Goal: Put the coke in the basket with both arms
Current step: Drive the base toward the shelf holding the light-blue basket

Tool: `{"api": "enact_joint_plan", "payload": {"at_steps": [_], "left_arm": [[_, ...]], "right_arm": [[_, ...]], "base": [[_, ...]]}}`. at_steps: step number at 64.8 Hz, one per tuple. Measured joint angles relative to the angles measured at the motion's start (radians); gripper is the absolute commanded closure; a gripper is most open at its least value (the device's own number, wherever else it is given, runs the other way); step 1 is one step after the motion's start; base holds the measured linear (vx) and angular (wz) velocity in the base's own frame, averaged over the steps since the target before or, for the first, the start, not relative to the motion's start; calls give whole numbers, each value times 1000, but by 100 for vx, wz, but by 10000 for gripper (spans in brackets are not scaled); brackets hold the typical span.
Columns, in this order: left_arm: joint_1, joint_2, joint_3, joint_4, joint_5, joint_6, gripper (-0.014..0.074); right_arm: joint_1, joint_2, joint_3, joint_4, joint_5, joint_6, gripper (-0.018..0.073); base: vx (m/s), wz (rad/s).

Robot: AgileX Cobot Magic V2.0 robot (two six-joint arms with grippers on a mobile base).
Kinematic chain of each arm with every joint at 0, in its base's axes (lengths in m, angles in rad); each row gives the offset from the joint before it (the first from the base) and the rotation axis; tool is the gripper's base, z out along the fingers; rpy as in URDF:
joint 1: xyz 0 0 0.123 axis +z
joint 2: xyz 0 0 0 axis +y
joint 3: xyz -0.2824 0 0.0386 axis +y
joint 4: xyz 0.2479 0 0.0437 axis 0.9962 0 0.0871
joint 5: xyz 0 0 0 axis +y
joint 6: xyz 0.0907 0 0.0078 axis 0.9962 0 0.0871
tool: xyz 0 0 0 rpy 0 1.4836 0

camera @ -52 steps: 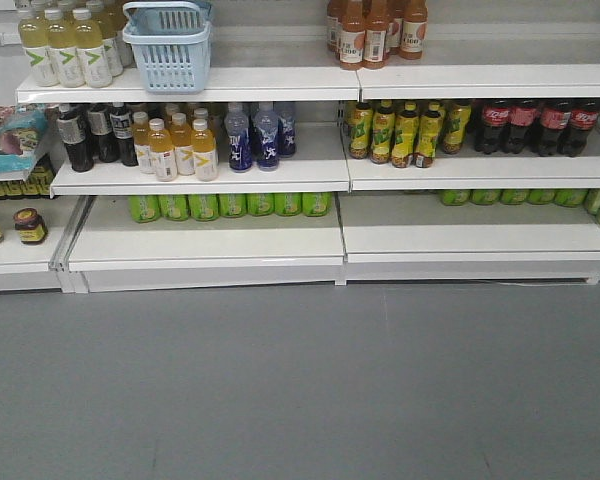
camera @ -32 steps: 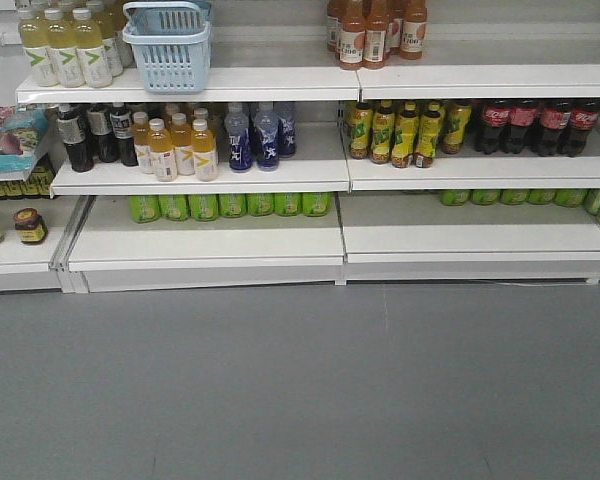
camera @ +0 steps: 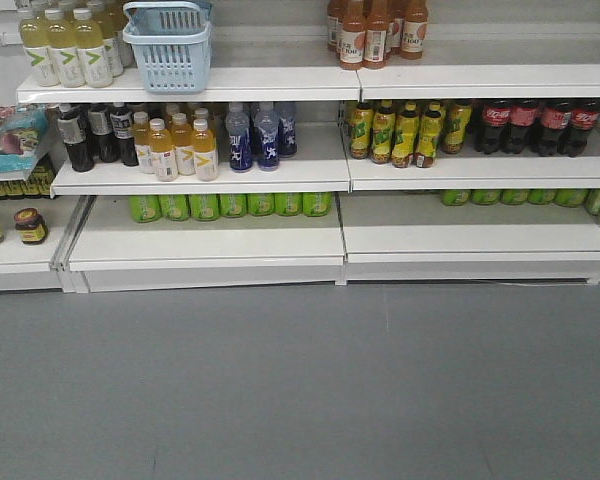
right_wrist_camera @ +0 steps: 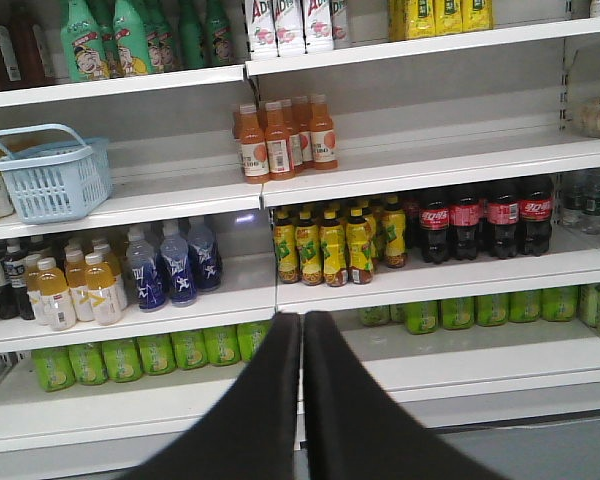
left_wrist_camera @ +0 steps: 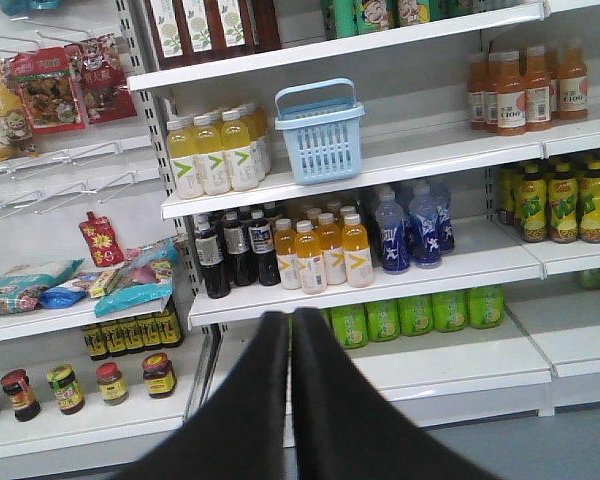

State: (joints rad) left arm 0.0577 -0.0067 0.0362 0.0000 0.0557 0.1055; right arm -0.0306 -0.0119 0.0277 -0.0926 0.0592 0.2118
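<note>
The coke (right_wrist_camera: pixel 502 215) stands as a row of dark bottles with red wrap labels. Their white script is too small to read. The row is on the middle shelf (right_wrist_camera: pixel 460 278), just right of the yellow-labelled bottles (right_wrist_camera: pixel 330 245). The pale blue slotted basket (right_wrist_camera: pixel 48 182) sits one shelf higher, well to the left. The left gripper (left_wrist_camera: pixel 290 325) and right gripper (right_wrist_camera: pixel 302 322) each have their fingers pressed together, empty and touching nothing.
</note>
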Motion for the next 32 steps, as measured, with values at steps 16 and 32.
{"api": "enact_joint_plan", "payload": {"at_steps": [16,32], "left_arm": [[0,0,0,0,0,0,603],[0,0,0,0,0,0,603]], "right_arm": [[0,0,0,0,0,0,564],[0,0,0,0,0,0,564]], "base": [[1,3],[3,5]]}}
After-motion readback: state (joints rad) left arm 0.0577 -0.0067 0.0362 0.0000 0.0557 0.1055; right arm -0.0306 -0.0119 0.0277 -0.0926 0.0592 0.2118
